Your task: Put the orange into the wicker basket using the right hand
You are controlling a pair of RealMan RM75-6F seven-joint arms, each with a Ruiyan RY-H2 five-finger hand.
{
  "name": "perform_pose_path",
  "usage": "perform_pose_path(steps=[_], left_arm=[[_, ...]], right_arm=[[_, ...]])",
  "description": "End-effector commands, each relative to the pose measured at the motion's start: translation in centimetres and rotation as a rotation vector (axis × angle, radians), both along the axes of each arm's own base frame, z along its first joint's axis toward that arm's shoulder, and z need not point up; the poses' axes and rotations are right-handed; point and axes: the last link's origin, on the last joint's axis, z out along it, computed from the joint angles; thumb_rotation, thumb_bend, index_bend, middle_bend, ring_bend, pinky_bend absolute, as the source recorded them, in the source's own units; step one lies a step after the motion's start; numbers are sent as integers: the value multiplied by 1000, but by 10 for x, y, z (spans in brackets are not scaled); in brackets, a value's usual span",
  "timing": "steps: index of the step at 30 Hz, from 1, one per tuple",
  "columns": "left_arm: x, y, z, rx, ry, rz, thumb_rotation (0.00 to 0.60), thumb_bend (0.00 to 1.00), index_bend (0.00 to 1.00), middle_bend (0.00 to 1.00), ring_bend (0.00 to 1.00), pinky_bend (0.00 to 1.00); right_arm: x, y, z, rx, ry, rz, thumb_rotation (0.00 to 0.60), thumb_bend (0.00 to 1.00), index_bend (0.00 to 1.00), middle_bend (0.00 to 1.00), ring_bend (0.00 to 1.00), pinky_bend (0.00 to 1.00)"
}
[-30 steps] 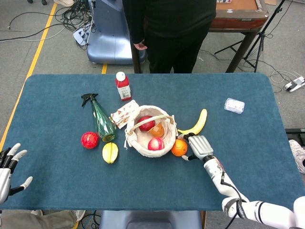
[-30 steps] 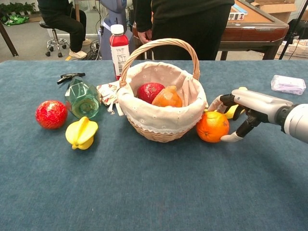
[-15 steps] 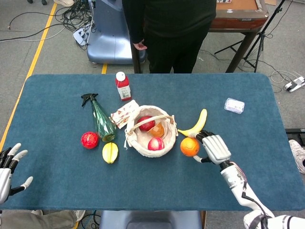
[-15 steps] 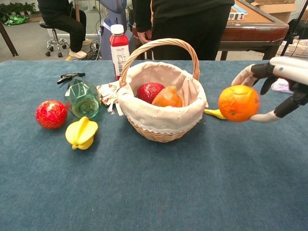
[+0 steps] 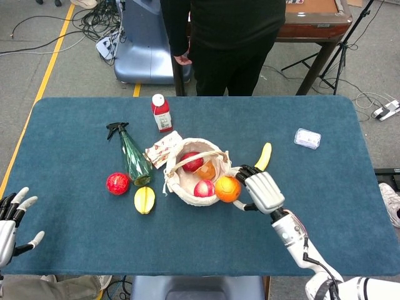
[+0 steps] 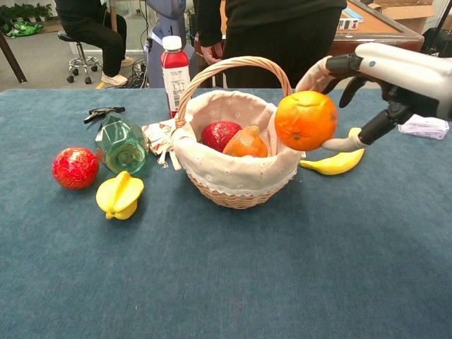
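My right hand (image 5: 261, 190) (image 6: 378, 78) holds the orange (image 5: 227, 189) (image 6: 306, 121) in the air, between thumb and fingers. The orange hangs above the right rim of the wicker basket (image 5: 178, 180) (image 6: 233, 187). The basket has a white cloth lining and an arched handle, and holds a red fruit (image 6: 220, 134), an orange-coloured fruit (image 6: 245, 143) and another red fruit (image 5: 204, 188). My left hand (image 5: 11, 219) is open, fingers spread, over the table's near left corner; only the head view shows it.
A banana (image 5: 264, 156) (image 6: 334, 162) lies right of the basket. Left of it are a yellow star fruit (image 5: 144, 200), a red ball-like fruit (image 5: 117, 184), a green spray bottle (image 5: 134, 156), a snack packet (image 5: 161, 149) and a red-labelled bottle (image 5: 162, 113). A person (image 5: 228, 37) stands behind the table.
My right hand lifted the orange off the table beside the basket, first out to the right, then carried it up and left to above the basket's right rim.
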Motion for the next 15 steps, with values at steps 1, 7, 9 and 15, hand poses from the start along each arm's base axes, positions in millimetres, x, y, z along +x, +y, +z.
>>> perform_pose_path(steps=[1, 7, 9, 15], left_arm=[[-1, -1, 0, 0, 0, 3, 600, 246, 212, 0, 0, 40], [-3, -2, 2, 5, -4, 8, 600, 246, 212, 0, 0, 40], [-3, -2, 2, 6, -5, 9, 600, 246, 212, 0, 0, 40], [-5, -3, 4, 13, -9, 13, 600, 246, 212, 0, 0, 40]], right_arm=[[12, -4, -9, 3, 26, 28, 600, 231, 129, 156, 158, 343], [13, -5, -11, -15, 56, 33, 600, 245, 56, 113, 133, 343], [10, -2, -7, -25, 55, 31, 600, 251, 56, 113, 133, 343], [-17, 16, 29, -135, 119, 33, 600, 253, 56, 123, 133, 343]])
